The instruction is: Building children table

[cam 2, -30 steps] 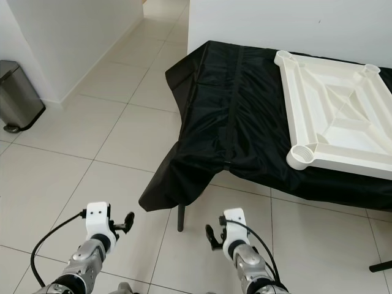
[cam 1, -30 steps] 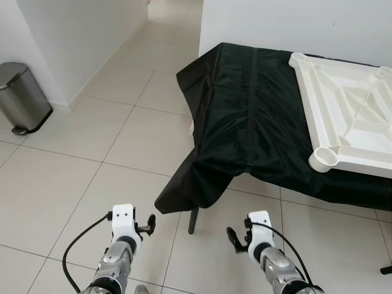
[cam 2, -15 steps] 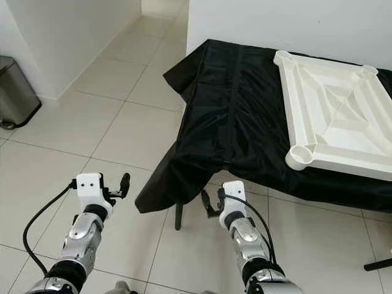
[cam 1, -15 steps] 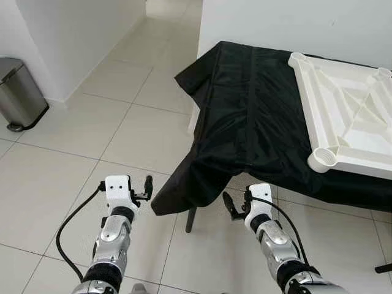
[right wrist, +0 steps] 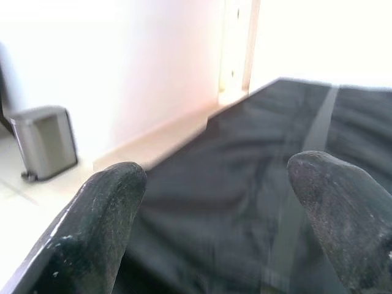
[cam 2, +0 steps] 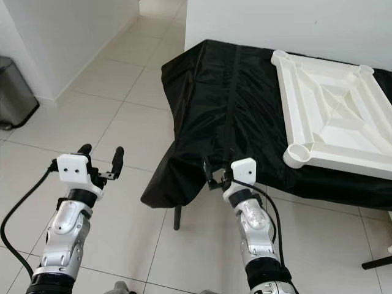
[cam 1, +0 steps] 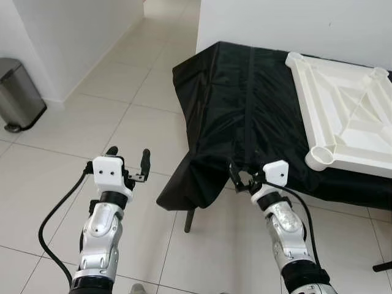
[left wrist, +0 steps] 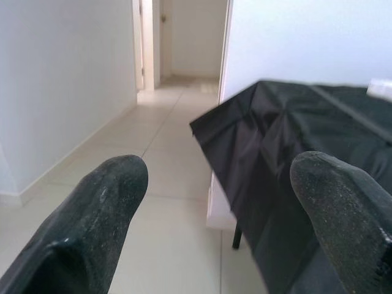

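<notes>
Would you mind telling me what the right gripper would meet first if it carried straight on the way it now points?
Most likely a wall beyond the black fabric cover draped over the work table: the right gripper, jaws open, sits at its near hanging edge and points across it. Depth is unclear, so it may already be close to touching the cover.

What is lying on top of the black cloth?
A white tabletop lies upside down on the black cloth. Below the cloth one dark leg shows; whatever else supports it is covered.

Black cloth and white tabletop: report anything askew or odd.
The black cloth hangs bunched and uneven over the near left corner, drooping toward the floor. The white tabletop lies upside down, ribs and leg sockets up, with no legs fitted.
</notes>
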You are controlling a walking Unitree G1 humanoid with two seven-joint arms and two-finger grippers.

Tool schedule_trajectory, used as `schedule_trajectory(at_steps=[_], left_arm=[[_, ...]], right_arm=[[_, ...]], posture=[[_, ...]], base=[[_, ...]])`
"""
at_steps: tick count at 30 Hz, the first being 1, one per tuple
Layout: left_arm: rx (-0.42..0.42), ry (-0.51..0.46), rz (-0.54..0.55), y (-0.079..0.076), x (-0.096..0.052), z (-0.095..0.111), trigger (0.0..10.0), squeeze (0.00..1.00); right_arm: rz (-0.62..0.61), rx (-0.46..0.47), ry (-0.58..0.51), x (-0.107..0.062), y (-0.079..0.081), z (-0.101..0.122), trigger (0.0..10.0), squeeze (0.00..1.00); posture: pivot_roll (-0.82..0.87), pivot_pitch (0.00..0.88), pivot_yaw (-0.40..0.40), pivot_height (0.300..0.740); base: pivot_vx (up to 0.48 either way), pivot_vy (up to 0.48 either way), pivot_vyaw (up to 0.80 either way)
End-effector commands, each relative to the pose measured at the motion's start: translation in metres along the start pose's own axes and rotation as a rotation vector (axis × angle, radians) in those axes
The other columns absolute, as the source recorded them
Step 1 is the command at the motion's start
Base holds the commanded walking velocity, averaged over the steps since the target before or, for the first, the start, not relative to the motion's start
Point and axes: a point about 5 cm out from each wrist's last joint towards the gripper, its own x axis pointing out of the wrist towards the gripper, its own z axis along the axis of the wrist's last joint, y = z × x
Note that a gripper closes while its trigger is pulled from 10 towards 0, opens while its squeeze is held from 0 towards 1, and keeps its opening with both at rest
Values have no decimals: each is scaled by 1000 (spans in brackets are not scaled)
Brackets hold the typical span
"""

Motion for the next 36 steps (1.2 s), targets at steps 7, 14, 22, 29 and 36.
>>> schedule_trajectory(at_steps=[7, 14, 22, 29, 36], left_arm=[[-54, 26, 25, 6, 13, 12, 10000, 0], [14, 23, 54, 14, 27, 27, 10000, 0], [-34, 44, 57, 10, 29, 39, 10000, 0], [-41, 38, 45, 3, 31, 45, 10000, 0], [-44, 67, 75, 11, 26, 40, 10000, 0]], right_arm=[[-69, 36, -6, 17, -7, 9, 10000, 0], [-109, 45, 6, 28, -13, 21, 10000, 0], [-57, 19, -7, 33, -5, 32, 10000, 0], [-55, -9, -47, 39, -3, 41, 10000, 0], [-57, -14, -31, 38, -2, 38, 10000, 0]], posture=[[35, 38, -63, 740], [34, 39, -77, 740], [17, 12, -72, 740], [32, 0, -67, 740], [41, 2, -65, 740]], base=[[0, 0, 0], [0, 0, 0], [0, 0, 0], [0, 0, 0], [0, 0, 0]])
